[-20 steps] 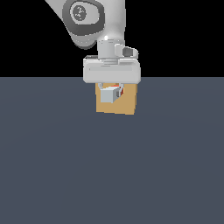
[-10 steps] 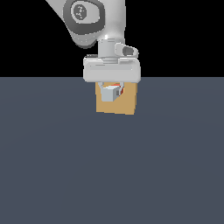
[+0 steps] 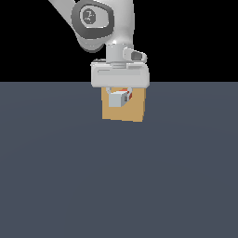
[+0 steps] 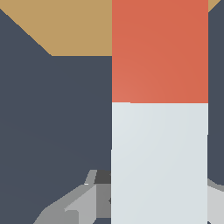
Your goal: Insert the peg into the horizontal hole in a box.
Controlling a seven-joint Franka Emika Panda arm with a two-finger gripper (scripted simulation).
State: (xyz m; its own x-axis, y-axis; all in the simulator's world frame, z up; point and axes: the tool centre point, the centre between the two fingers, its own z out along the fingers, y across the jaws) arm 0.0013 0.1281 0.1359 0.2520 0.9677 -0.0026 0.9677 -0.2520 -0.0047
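The tan box (image 3: 134, 110) stands on the dark floor at the far middle of the exterior view. My gripper (image 3: 120, 95) hangs in front of its upper face, shut on the peg (image 3: 117, 99). The peg's pale end faces the camera, and a bit of its red section (image 3: 124, 91) shows behind. In the wrist view the peg's pale part (image 4: 159, 162) lies between my fingers (image 4: 72, 205). Its red end (image 4: 159, 52) points at the box (image 4: 78, 26) and overlaps the box's edge. The hole is hidden behind the gripper and peg.
The dark grey-blue floor (image 3: 116, 186) spreads around the box on all sides. The arm's wrist and link (image 3: 100, 23) rise above the box against a black background.
Almost nothing differs; the gripper with the peg stays at the box's face, shifted at most slightly.
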